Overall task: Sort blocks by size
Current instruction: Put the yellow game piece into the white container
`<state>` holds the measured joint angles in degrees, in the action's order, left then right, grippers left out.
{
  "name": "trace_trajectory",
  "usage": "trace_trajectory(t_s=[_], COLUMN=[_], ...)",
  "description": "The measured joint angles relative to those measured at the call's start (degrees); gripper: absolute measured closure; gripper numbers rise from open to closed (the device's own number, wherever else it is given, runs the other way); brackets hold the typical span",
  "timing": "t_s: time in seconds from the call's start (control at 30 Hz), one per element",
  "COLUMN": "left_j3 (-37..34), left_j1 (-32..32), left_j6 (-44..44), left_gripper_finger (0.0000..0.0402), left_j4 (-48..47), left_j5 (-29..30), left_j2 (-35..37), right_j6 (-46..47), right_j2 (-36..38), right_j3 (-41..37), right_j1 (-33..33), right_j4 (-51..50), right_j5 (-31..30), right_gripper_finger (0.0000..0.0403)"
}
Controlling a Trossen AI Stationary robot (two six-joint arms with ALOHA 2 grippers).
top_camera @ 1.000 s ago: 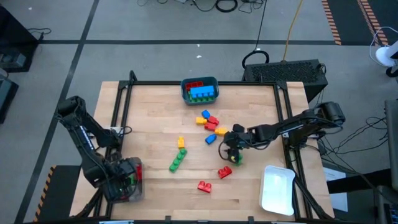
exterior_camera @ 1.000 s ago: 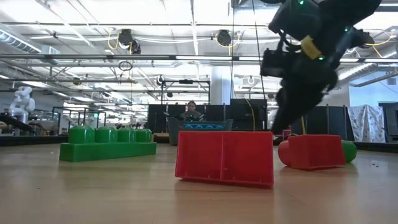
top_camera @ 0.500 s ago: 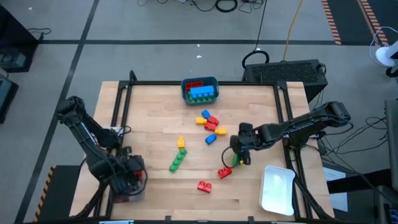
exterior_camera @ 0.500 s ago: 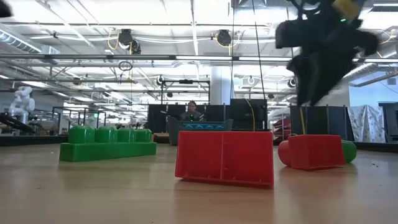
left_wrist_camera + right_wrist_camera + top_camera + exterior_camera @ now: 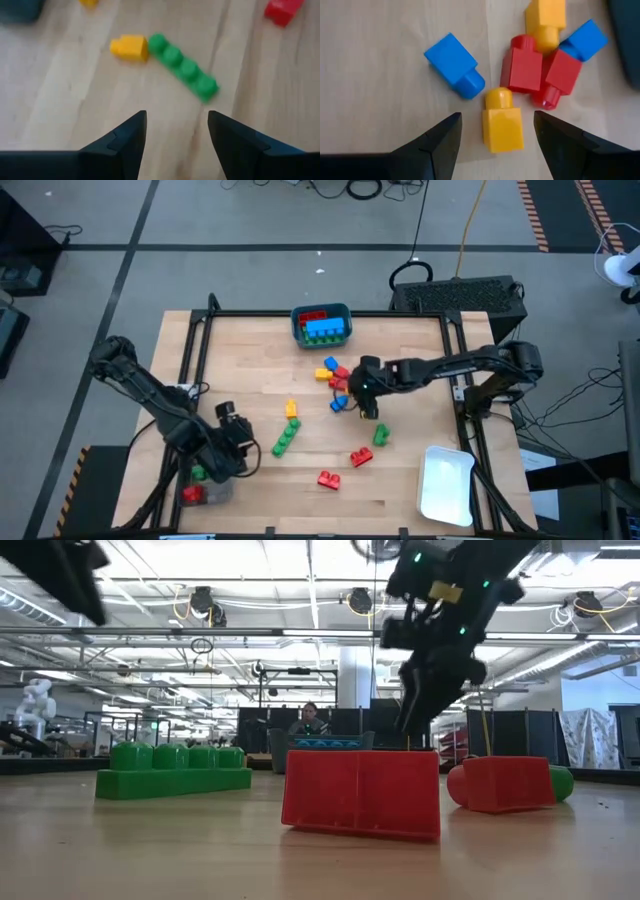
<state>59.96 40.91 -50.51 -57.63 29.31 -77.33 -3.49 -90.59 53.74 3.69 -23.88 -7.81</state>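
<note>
My right gripper (image 5: 362,392) is open and hangs above a cluster of blocks at the table's middle. Its wrist view shows a yellow block (image 5: 502,122) between its fingers, with a blue one (image 5: 455,65), two red ones (image 5: 522,67) and another yellow (image 5: 545,20) beyond. My left gripper (image 5: 238,442) is open near the table's left side and faces a long green block (image 5: 182,67) that lies next to a small yellow one (image 5: 129,47). A small green block (image 5: 381,435) and two red blocks (image 5: 360,456) (image 5: 328,478) lie flat toward the near edge.
A teal bin (image 5: 321,312) with blue and red blocks stands at the far edge. A white tray (image 5: 445,483) sits at the near right corner. A clear container (image 5: 195,488) with a red and a green block sits at the near left corner.
My right gripper has gone from the small green block toward the far left, to above the block cluster. The green block stays on the table. My left gripper has gone from the container at the near left corner toward the right, toward the long green block.
</note>
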Motion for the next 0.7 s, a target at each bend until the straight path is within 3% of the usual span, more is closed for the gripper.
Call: trace_trajectory(t_s=[0.4,0.7], left_j3=[-7.9,-12.0], left_j1=[-9.6,-14.1], left_j6=[12.1,19.8], left_gripper_finger=[0.0187,0.0187], left_j4=[13.4,27.1], left_j5=[0.3,-0.5], left_j2=[-0.1,-0.1], right_j6=[-2.1,-2.1], right_j2=[-7.6,-10.1], right_j3=[0.0,0.0], right_j1=[4.2,4.6], right_j4=[-0.2,0.6], right_j5=[2.3,6.7], right_gripper_finger=[0.0169,0.0265])
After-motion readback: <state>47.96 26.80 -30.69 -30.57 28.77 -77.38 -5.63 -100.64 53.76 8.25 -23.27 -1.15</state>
